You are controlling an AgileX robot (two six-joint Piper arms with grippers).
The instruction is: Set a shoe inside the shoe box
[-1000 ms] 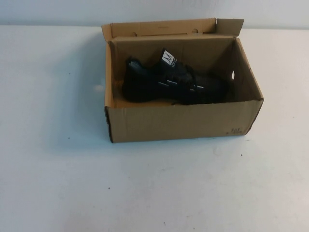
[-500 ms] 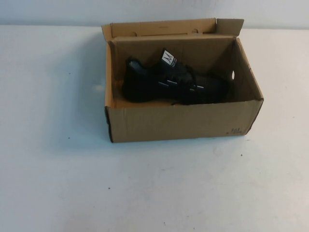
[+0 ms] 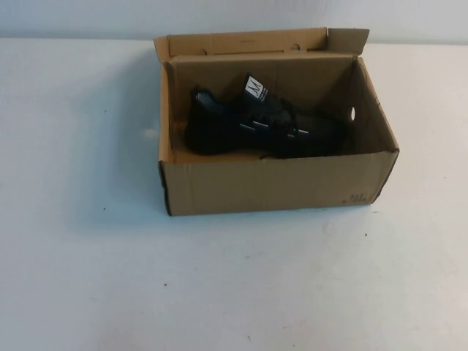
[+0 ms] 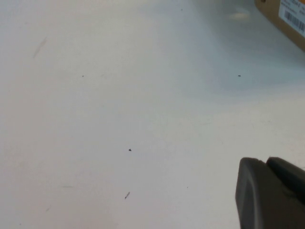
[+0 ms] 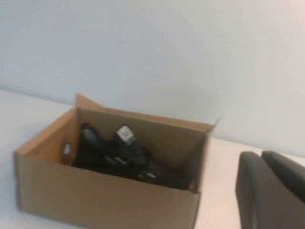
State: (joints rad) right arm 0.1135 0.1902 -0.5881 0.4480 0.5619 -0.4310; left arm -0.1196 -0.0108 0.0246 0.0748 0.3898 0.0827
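Note:
The black shoe (image 3: pixel 256 131) lies on its side inside the open brown shoe box (image 3: pixel 270 186), white tongue label up and toe toward the right end. The box stands at the middle back of the white table with its lid flap raised at the back. Neither arm shows in the high view. In the right wrist view, my right gripper (image 5: pixel 262 157) is shut and empty, well away from the box (image 5: pixel 95 195) and the shoe (image 5: pixel 124 152) inside it. In the left wrist view, my left gripper (image 4: pixel 267 164) is shut and empty above bare table, with a corner of the box (image 4: pixel 286 19) far off.
The white table (image 3: pixel 219 278) spreads all round the box. A pale wall (image 5: pixel 167 47) rises behind the box.

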